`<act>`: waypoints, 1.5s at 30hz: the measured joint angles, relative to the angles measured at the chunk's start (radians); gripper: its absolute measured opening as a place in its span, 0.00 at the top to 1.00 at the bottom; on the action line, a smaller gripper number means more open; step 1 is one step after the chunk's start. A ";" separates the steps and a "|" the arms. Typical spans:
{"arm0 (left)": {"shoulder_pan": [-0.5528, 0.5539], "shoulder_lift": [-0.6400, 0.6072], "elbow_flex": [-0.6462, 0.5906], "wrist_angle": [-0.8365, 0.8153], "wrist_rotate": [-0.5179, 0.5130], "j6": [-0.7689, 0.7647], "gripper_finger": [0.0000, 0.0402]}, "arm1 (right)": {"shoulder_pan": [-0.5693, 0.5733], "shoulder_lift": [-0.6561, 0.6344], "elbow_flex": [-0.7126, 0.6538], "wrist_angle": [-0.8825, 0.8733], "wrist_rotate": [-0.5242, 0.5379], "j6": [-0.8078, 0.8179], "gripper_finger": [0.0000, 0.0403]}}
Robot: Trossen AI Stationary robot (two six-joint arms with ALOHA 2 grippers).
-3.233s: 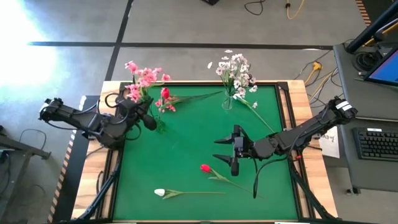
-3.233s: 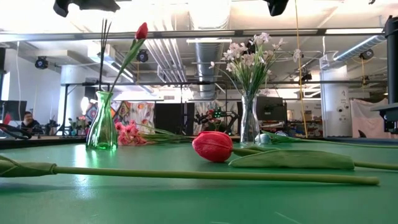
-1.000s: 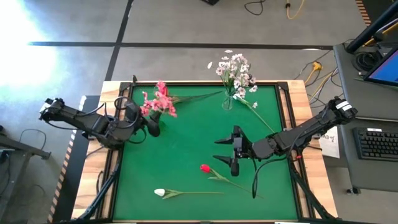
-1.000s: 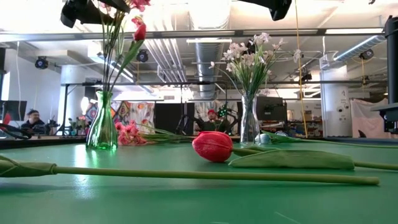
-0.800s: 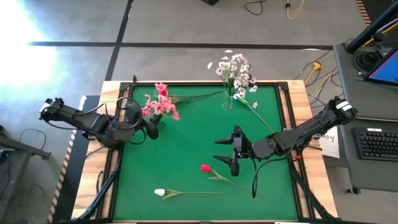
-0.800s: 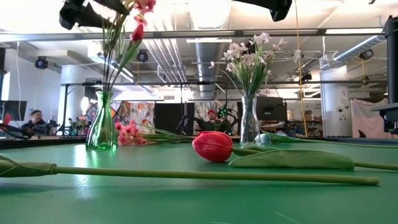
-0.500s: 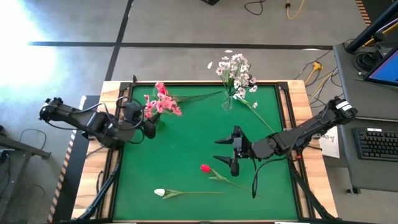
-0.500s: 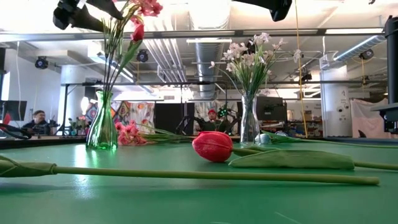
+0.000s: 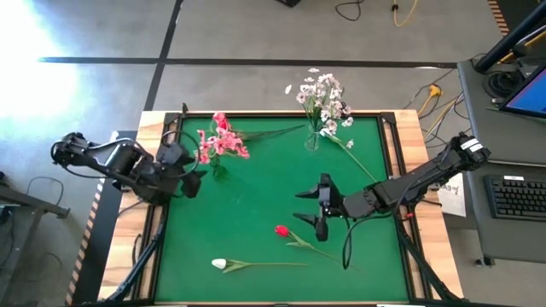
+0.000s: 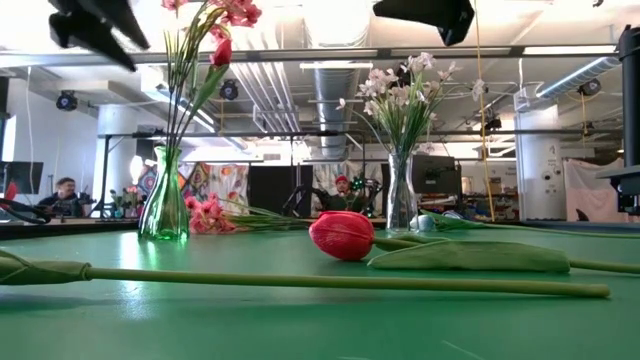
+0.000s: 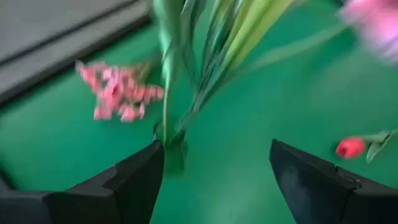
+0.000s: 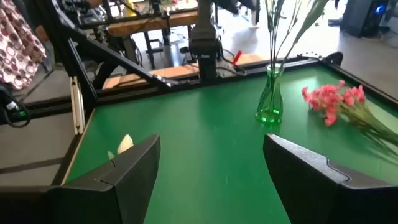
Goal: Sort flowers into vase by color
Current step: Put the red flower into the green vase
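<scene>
Green vase point(image 11: 171, 152) (blurred) seemingly behind left gripper's point(image 11: 214, 180) fingers

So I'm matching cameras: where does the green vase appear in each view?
High view: green vase, upper left, under pink blossoms.
Low view: left, standing upright.
Left wrist view: blurred, lower centre.
Right wrist view: right of centre.
Shared landmark: pink flower spray lying on the table near it.

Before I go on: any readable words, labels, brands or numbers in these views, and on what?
No text can be read in any view.
White paper by the right arm: any print too small to read.
Keyboard keys: too small to read.
Green vase, clear vase, green table: no labels show.
</scene>
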 joint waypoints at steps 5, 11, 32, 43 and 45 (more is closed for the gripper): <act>-0.014 0.003 -0.055 -0.048 0.111 -0.113 0.31 | -0.043 -0.004 0.132 -0.137 0.001 -0.056 0.31; -0.075 0.036 -0.109 -0.031 0.147 -0.195 0.32 | -0.100 0.002 0.409 -0.567 0.004 -0.006 0.31; -0.494 0.329 -0.132 0.046 0.127 -0.548 0.32 | -0.050 0.070 0.432 -1.014 -0.476 0.586 0.39; -0.535 0.434 -0.132 0.347 0.125 -0.309 0.32 | 0.042 0.265 0.430 -1.121 -0.604 0.637 0.41; -0.535 0.447 -0.132 0.402 0.122 -0.256 0.32 | 0.059 0.313 0.430 -1.123 -0.609 0.619 0.41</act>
